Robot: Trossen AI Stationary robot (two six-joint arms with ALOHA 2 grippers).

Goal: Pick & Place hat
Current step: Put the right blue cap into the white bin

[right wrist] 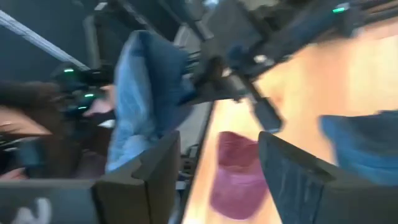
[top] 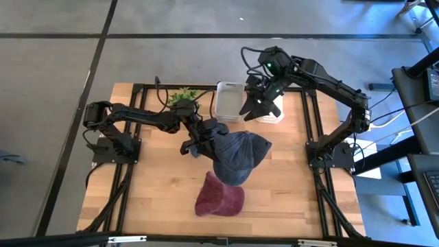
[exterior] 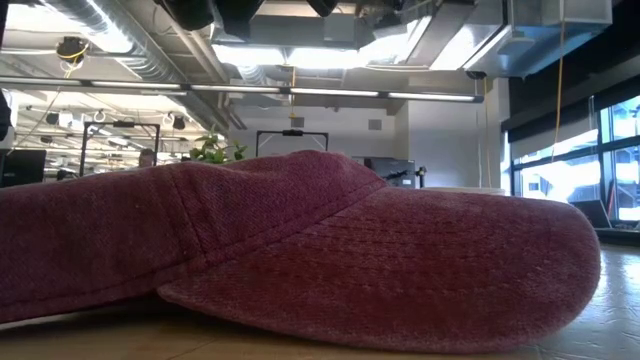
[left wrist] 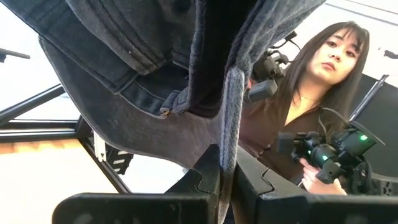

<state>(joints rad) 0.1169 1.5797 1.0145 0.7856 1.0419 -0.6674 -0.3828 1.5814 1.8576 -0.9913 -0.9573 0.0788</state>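
A dark blue denim hat (top: 240, 154) is held in the air by my left gripper (top: 206, 137), over the table's middle. The right wrist view shows this hat (right wrist: 146, 93) raised as well. A maroon hat (top: 219, 195) lies flat on the wood nearer the near edge and fills the low view (exterior: 300, 250). My right gripper (top: 259, 103) hovers open over the far side, next to a white bin. In its own view, its fingers (right wrist: 217, 168) stand wide apart with nothing between them. My left gripper (left wrist: 227, 177) is shut on a thin stitched edge of the denim hat (left wrist: 227, 118), pinched between its two fingers. It comes at the hat from the table's left side. The hat is lifted clear, and its crown (left wrist: 143, 68) spreads out beyond the fingers.
A white bin (top: 230, 99) stands at the far edge under my right arm, with a small green plant (top: 182, 96) to its left. Black frame rails (top: 312, 130) run along the table's sides. A person (left wrist: 311, 106) holding controllers stands off the table's near side.
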